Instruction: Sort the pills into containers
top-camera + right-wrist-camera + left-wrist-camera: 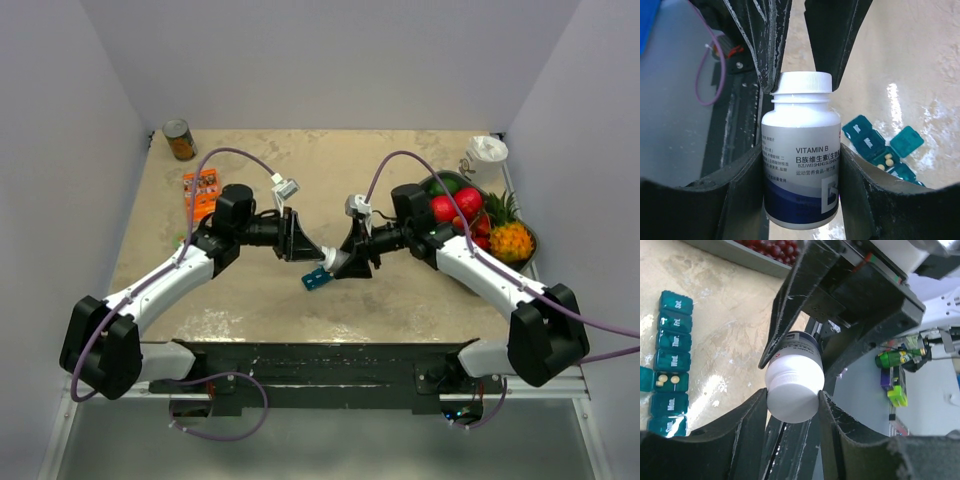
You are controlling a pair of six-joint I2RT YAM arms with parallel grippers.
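A white vitamin bottle with a blue band hangs above the table between both arms. My right gripper is shut on its body. Shut on its white cap is my left gripper, which comes in from the opposite side. From above, the left gripper and right gripper meet tip to tip at mid-table. Below them lies the teal containers strip, also seen as the containers, with one lid open and pale yellow pills inside. The containers show beside the bottle.
A grey fruit tray stands at the right, with a white cup behind it. A tin can and an orange box sit at the back left. White walls close in three sides.
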